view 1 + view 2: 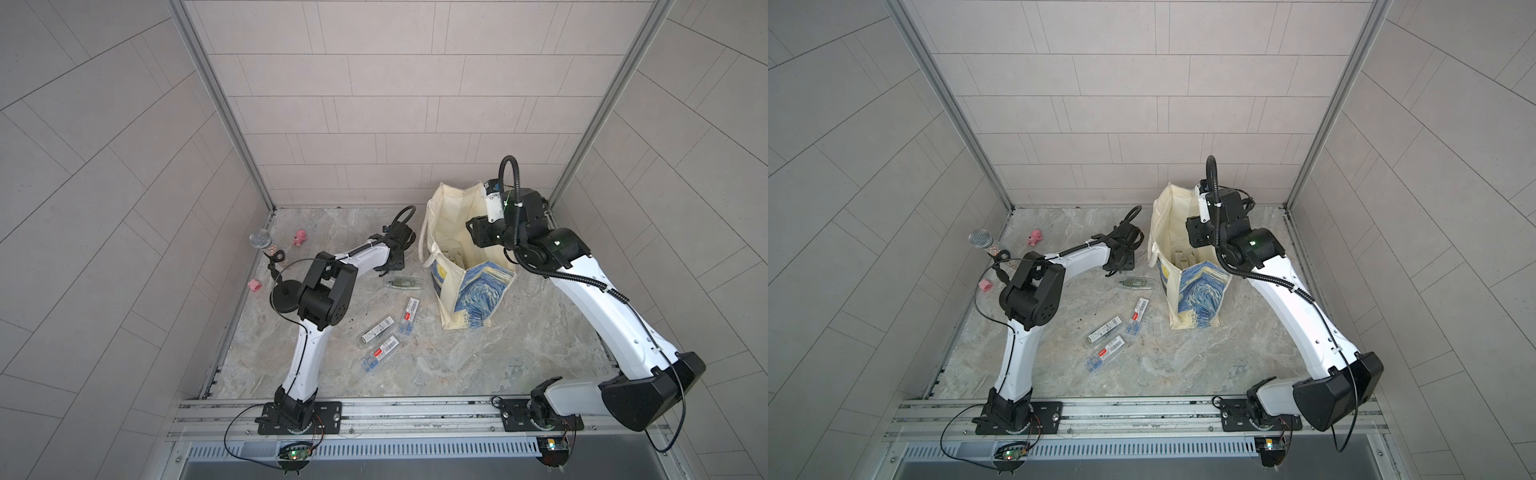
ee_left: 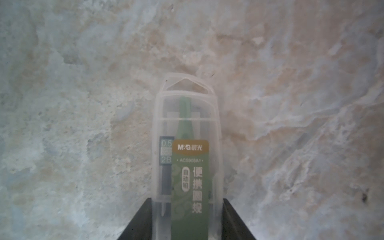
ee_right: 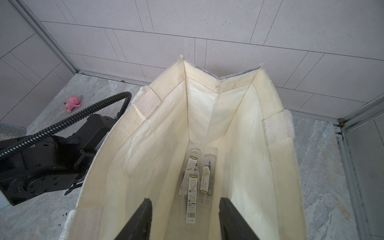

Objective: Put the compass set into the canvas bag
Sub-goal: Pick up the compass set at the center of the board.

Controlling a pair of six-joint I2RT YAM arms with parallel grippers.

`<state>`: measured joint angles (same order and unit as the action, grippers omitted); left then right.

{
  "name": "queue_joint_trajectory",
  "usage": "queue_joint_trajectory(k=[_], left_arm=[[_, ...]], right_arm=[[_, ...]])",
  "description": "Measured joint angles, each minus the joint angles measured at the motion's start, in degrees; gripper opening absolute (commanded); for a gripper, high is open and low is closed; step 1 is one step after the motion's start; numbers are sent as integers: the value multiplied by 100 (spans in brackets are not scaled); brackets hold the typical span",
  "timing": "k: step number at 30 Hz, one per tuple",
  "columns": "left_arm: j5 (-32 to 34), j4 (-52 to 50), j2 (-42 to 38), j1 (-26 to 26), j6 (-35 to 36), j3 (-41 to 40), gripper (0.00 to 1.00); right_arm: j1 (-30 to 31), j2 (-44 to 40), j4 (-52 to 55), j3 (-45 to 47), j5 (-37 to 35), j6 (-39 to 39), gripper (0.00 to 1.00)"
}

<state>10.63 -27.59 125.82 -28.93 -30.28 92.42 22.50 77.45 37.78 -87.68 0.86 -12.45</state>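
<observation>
Green card inside a clear plastic case marks the compass set [image 2: 187, 155], which is seen lying flat on the marbled table [image 2: 83, 104] in the left wrist view. The left pincer [image 2: 187, 200] is open near one end of the case, not yet gripping it. In both top views the compass set [image 1: 402, 284] [image 1: 1136, 283] is found at the tip of the left arm, between that arm and the canvas bag [image 1: 478, 295] [image 1: 1200, 291], near the bag but not touching it.

The canvas bag is stood upright towards the far right of the table, with its mouth open and its blue-and-yellow printed side turned to the near edge. The right pincer [image 3: 185, 200] is held over the mouth at one narrow end. It is set wide, and nothing is gripped between its two sides. In the right wrist view several flat cases [image 3: 193, 182] are seen at the bottom of the bag, laid close together and partly overlapped.

Three more labelled cases [image 1: 376, 330] are spread on the table, nearer the front than the compass set. A microphone [image 1: 261, 240] on a black stand and two small pink toys [image 1: 300, 237] are placed by the left wall, well apart from the bag
</observation>
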Motion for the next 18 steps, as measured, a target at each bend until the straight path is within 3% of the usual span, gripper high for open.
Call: queue_joint_trajectory(k=[8,18], left_arm=[[-181,407,-752,203,166,-708,36],[-522,1582,-2601,378,286,-2302,33]], right_arm=[[0,2,-17,2,83,-2,54],[0,2,-31,2,308,-70,57]])
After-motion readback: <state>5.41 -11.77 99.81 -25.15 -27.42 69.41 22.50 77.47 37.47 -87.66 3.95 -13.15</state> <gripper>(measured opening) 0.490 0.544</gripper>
